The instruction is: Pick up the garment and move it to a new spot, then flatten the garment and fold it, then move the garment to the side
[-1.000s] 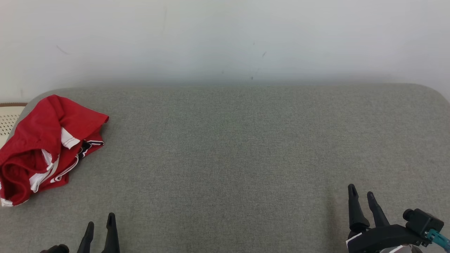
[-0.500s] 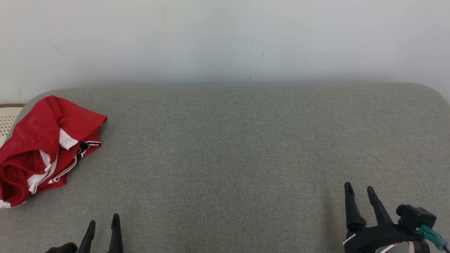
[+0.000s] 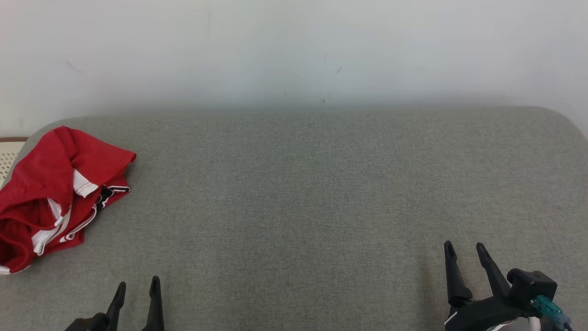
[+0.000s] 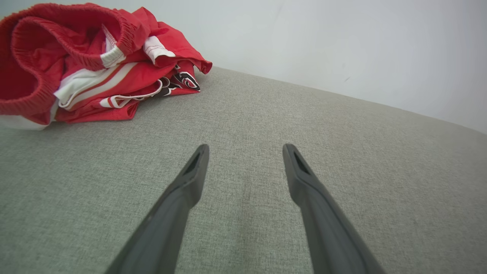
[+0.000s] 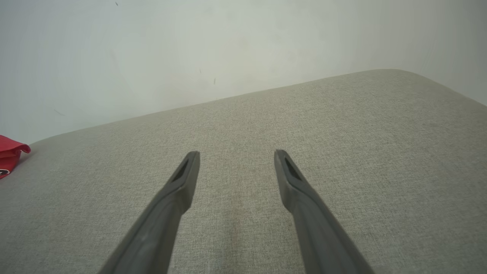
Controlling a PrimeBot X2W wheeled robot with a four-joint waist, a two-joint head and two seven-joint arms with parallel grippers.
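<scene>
Your red garment lies bunched at the bench's left edge, long axis slanting near-left to far-right; left claw and right claw both gape, empty.

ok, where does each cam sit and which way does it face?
Head view: on the head, facing forward and down at the grey surface and white wall; left hand lower left, right hand lower right, both open.
Left wrist view: on the left wrist, looking along its fingers, low over the surface toward the red garment at upper left.
Right wrist view: on the right wrist, looking along its fingers toward the wall.
Shared: all three catch the garment, surface and wall.
</scene>
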